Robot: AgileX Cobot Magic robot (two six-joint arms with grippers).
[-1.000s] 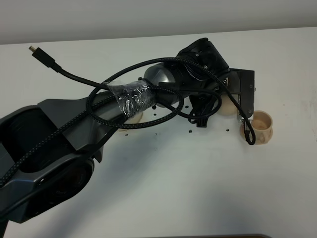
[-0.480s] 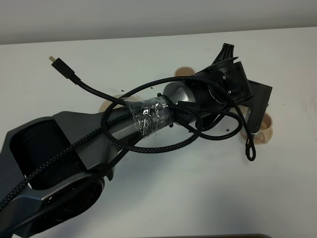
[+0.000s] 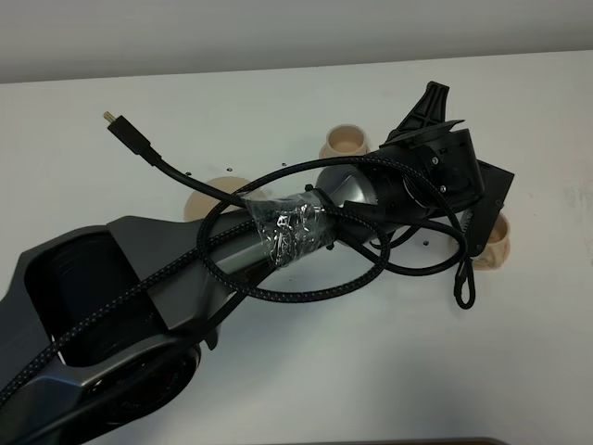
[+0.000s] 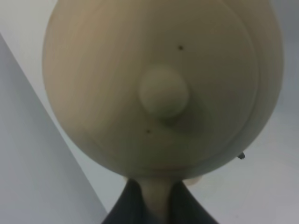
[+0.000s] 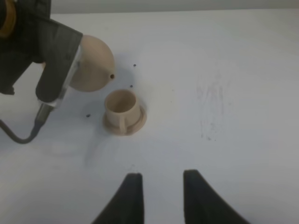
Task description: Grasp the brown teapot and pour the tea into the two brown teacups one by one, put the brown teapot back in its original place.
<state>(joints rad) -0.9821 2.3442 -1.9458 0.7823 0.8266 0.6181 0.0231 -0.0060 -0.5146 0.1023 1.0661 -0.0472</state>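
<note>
The brown teapot fills the left wrist view, with its lid knob in the middle. My left gripper is shut on its loop handle. In the right wrist view the teapot hangs tilted, its spout just above one brown teacup on its saucer. In the exterior view my left gripper hides the teapot and partly covers that teacup. The other teacup stands farther back. No tea shows. My right gripper is open and empty, hovering well away from the teacup.
A flat tan saucer lies at the left, partly under my left arm. A loose black cable loops around that arm, its plug sticking out. Small dark specks dot the white table.
My left arm has swung right with the teapot, over the right teacup. The far teacup and the flat saucer have come out from under the arm.
</note>
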